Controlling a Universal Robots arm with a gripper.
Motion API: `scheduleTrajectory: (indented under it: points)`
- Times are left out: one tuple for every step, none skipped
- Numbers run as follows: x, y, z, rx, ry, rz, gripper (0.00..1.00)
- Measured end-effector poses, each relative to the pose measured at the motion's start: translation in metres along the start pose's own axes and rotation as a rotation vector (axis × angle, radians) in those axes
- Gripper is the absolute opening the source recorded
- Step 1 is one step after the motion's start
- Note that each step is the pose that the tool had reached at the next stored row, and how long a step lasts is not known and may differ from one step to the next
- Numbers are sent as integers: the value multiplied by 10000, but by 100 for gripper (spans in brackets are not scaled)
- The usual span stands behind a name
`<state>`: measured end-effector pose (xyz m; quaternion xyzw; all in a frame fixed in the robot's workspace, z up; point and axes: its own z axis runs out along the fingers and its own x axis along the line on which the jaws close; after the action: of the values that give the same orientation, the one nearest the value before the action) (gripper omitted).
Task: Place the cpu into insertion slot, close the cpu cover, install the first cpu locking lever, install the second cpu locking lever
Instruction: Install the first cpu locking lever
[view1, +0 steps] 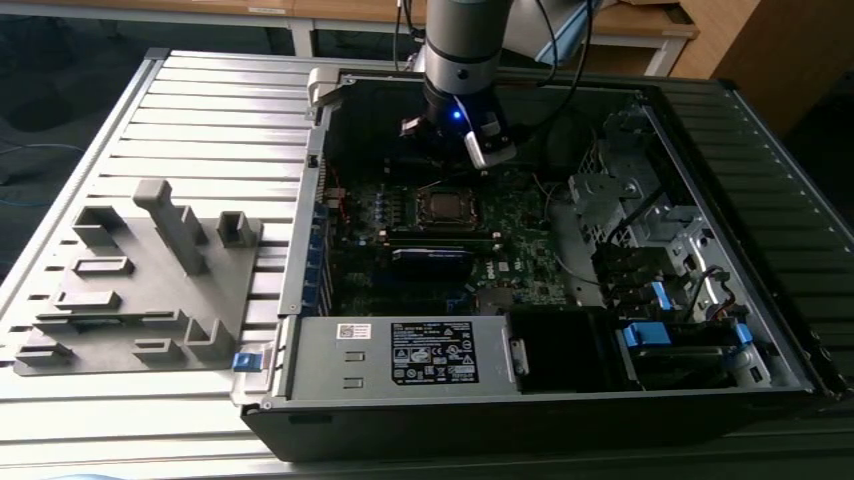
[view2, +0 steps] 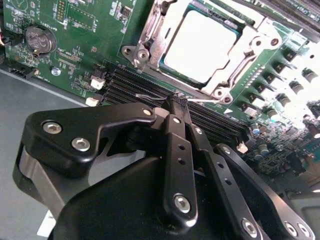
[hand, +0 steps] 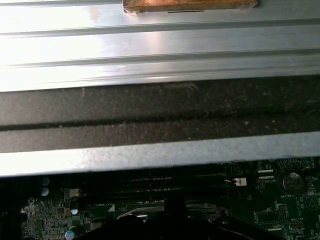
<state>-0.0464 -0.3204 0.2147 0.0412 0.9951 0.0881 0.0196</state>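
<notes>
– Black gripper (view2: 177, 102) links are recorded closest to the lens in the second wrist view; how are the fingers found?
– Pressed together at the tips; the tips are poised over the long memory slots (view2: 125, 82); contact with them cannot be judged.
– Arm pose?
– In the exterior view the arm (view1: 461, 40) is seen reaching down, near upright, into the open computer case (view1: 400, 420) at the end farthest from that camera; the gripper is tilted slightly toward the exterior view's right.
– Where is the cpu (view2: 202, 45) located?
– It is seated flat in the insertion slot (view2: 223, 90) on the green motherboard (view2: 75, 30); the cpu cover (view2: 150, 30) is laid down around it; the gripper is held just beside the slot, apart from it.
</notes>
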Motion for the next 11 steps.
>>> scheduleTrajectory:
  points:
    - [0,0,0,0,0,0,11]
    - [0,0,1,0,-3,14,11]
    - [0,0,3,0,-9,47,11]
    - [0,-1,4,1,-16,83,11]
    - [0,-1,6,2,-23,127,11]
    - [0,-1,6,4,-29,162,11]
    - [0,-1,6,6,-32,181,11]
    - [0,-1,7,6,-36,199,11]
    - [0,-1,9,6,-44,238,11]
    - [1,-1,11,8,-58,317,11]
    - [1,-2,14,12,-85,465,11]
